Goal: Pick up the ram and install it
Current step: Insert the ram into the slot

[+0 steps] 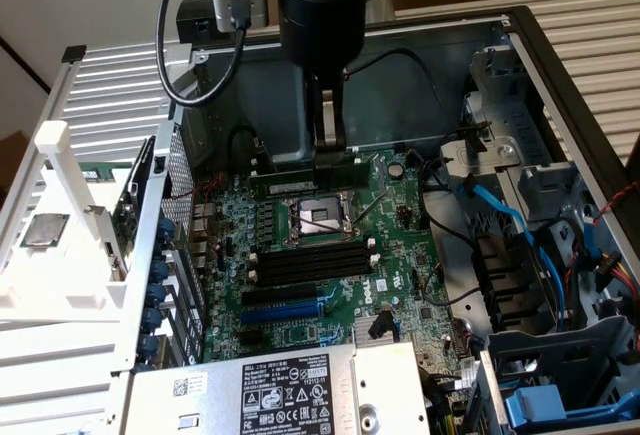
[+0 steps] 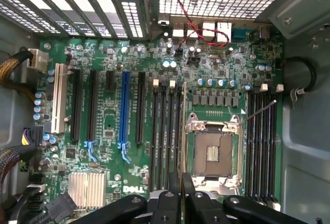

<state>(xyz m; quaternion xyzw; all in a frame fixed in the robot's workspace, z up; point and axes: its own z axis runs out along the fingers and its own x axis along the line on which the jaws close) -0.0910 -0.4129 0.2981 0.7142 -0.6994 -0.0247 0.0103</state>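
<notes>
Transport step: narrow jaws hold the ram (image 1: 285, 173) above the CPU socket (image 1: 312, 217). Installing likely calls for lining its edge squarely over a black DIMM slot (image 1: 310, 260).

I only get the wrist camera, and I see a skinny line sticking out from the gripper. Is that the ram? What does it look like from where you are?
Observer: Yes. In the exterior view the ram shows its long green side, and the gripper is shut on its top edge.
Operator: Is it plugged in yet?
Observer: It doesn't look so. It hangs level under the arm and seems raised off the motherboard.
Operator: What's outside the computer case?
Observer: A white rack stands at the exterior view's left, and a square silver chip sits by it.
</notes>
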